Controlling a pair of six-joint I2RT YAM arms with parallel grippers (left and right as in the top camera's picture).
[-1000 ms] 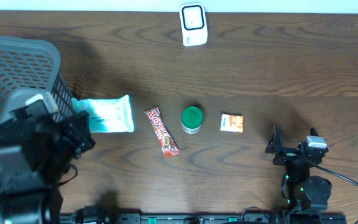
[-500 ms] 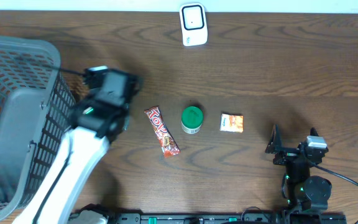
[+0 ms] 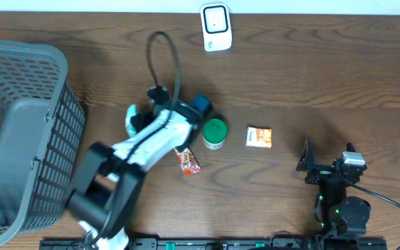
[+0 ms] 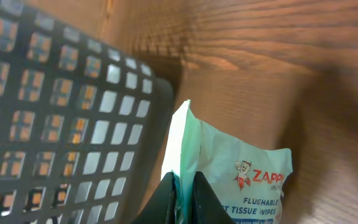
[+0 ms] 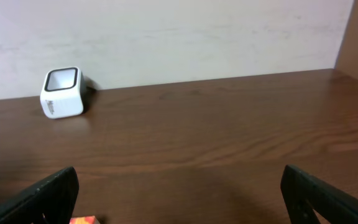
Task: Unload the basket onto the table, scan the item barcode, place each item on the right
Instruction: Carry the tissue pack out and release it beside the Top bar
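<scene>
Pinching "ZAPP" flushable tissue wipes pk w/ L hand.

A dark wooden table carries a white scanner at its far edge and a grey mesh basket on the left. Near the middle lie, in a row, a red candy bar, a green-lidded jar and an orange packet, each apart from the next.

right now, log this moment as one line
left tool: shut on wipes pack | right tool: open, empty | scanner: far edge
</scene>
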